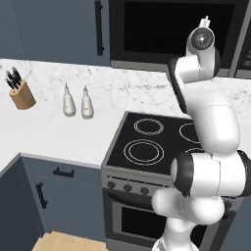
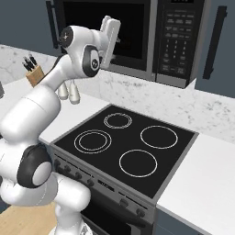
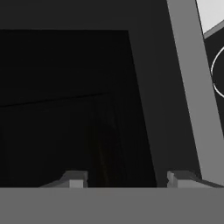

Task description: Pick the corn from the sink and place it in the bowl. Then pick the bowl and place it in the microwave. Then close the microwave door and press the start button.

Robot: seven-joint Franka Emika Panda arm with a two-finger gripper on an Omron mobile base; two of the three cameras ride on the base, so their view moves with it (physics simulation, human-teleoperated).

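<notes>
Gripper raised at the closed microwave door, nothing held

The gripper (image 3: 124, 178) is held up against the dark glass of the microwave door (image 2: 103, 27), with its fingertips (image 3: 74, 178) set apart and nothing seen between them. The microwave (image 2: 137, 36) is mounted above the cooktop (image 2: 126, 144), and its keypad (image 2: 176, 39) lies to the right of the door, well apart from the hand. The start button could be missed if the sideways reach is misjudged, and a wrong key could be pressed by spread fingers. Corn, bowl and sink cannot be located from here, so loading cannot be confirmed.
</notes>
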